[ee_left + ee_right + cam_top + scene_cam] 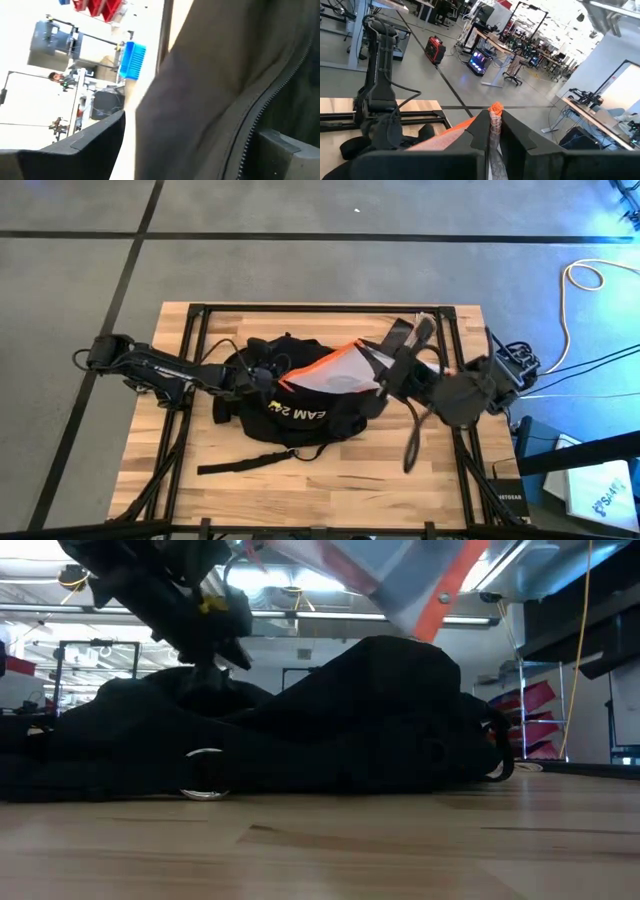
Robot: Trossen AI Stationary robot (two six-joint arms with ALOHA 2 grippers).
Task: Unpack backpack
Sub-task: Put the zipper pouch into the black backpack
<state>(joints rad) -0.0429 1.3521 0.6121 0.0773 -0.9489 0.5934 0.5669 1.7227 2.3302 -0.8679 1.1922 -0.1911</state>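
Meanwhile, left fingers [262, 377] spread at backpack [300, 415] mouth, tabletop centre; right fingers [493, 131] pinched orange-edged pouch [335, 370], lifting it out.

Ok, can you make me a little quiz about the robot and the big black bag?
1. True or false: the backpack lies on the wooden table.
2. Which gripper pinches the orange-edged pouch? A) left B) right
3. Fill in: the left gripper is at the backpack with its fingers ____.

Key: 1 true. 2 B, the right gripper holds the pouch lifted above the backpack. 3 open.
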